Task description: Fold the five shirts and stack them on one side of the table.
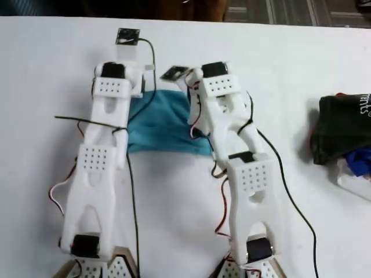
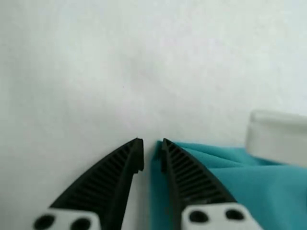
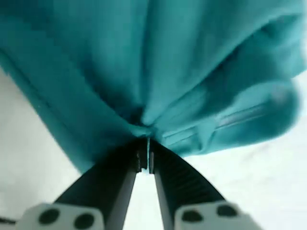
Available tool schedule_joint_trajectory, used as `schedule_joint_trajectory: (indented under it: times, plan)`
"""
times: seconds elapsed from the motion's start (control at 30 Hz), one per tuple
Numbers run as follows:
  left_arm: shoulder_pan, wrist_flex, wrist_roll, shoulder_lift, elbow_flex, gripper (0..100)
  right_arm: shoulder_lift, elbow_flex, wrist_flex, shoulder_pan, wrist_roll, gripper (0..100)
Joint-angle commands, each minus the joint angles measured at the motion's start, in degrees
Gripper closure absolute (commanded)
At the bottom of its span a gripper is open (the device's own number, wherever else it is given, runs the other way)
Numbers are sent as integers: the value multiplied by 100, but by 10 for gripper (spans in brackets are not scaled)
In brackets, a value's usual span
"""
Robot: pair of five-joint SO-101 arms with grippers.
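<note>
White table [image 1: 290, 46], right fingers [image 3: 115, 182] pinching teal shirt [image 3: 144, 57], left fingers [image 2: 120, 172] ajar

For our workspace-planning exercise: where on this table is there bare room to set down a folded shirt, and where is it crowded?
Bare table lies left of the left arm, and between the right arm and the dark pile. Crowded: between the arms, with the teal shirt and cables.

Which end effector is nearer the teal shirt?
Right. The right end effector is shut on a fold of the teal shirt; the left end effector sits at its edge, slightly open.
</note>
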Motion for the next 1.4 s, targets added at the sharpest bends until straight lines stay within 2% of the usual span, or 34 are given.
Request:
schedule_joint_trajectory:
  times: [0.0, 0.1, 0.2, 0.27, 0.43, 0.6, 0.93, 1.1, 1.23, 1.37]
  plan:
    - [53, -70, 44, -53, -171, 913, -769, 826, 101, 22, 88, 981]
    - [44, -70, 53, -53, -171, 913, -927, 1345, -48, 75, 97, 981]
    - [-88, -35, 484, -53, -180, 913, -1059, 1380, -171, 127, 97, 981]
    - [-185, -26, 730, -53, -180, 913, -1218, 1160, -171, 127, 97, 981]
    - [-185, -26, 765, -53, -198, 913, -1332, 114, -259, 92, 62, 981]
    - [-185, -26, 774, -53, -198, 913, -892, -545, -637, -110, 44, 981]
    - [-185, -26, 782, -53, -198, 913, -453, -1820, -620, -453, -88, 981]
    - [-378, -26, 1433, -53, -189, 913, -75, -1688, -743, -497, -431, 981]
    - [-360, -18, 1363, -53, -180, 913, 576, -1714, -655, -497, -448, 981]
    - [-360, -18, 1363, -53, -180, 913, 813, -1793, -84, -505, -431, 981]
